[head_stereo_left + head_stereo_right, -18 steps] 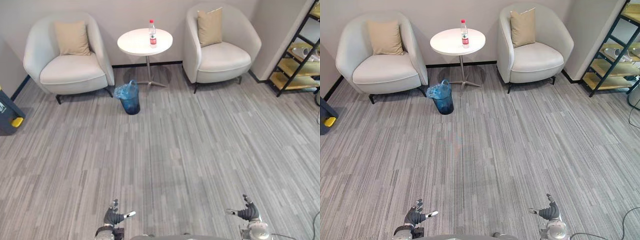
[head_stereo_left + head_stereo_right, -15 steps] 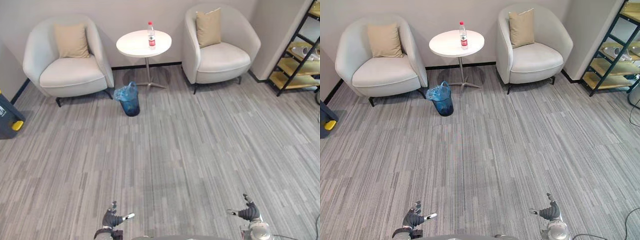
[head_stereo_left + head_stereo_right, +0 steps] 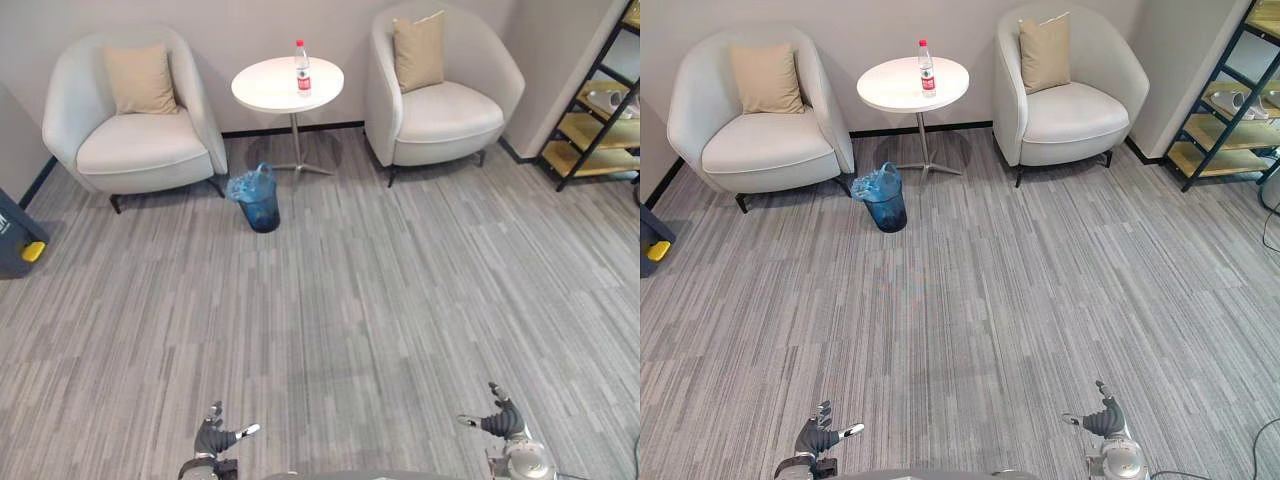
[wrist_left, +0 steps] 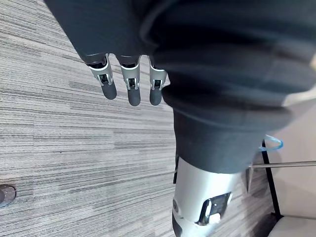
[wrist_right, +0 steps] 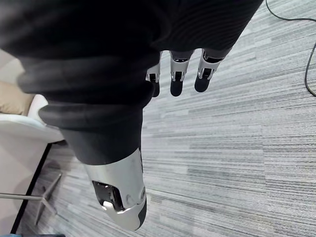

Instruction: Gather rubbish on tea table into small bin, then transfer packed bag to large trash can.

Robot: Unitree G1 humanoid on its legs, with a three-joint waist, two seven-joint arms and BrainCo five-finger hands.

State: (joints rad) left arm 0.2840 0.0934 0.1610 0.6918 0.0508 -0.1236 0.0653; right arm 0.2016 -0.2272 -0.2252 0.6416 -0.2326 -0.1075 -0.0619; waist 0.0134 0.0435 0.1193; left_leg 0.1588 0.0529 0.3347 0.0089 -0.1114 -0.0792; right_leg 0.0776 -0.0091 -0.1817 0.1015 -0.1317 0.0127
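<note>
A clear plastic bottle (image 3: 301, 66) with a red label stands upright on the round white tea table (image 3: 270, 90) at the far wall. Beside the table's foot on the carpet stands a small dark bin (image 3: 258, 200) lined with a blue bag. My left hand (image 3: 214, 439) hangs low at the bottom edge, fingers relaxed and empty, and its straight fingers (image 4: 129, 84) show over the carpet. My right hand (image 3: 499, 424) hangs likewise at the bottom right, open and empty, its fingers (image 5: 177, 74) straight. Both hands are far from the table.
Two pale armchairs (image 3: 135, 135) (image 3: 440, 100) with beige cushions flank the table. A black and wood shelf (image 3: 597, 110) stands at the right. A dark bin with a yellow part (image 3: 15, 240) sits at the left edge. Grey striped carpet lies between me and the table.
The whole picture has hardly shifted, so the camera has barely moved. Both hands sit slightly farther apart in the view; their fingers stay open.
</note>
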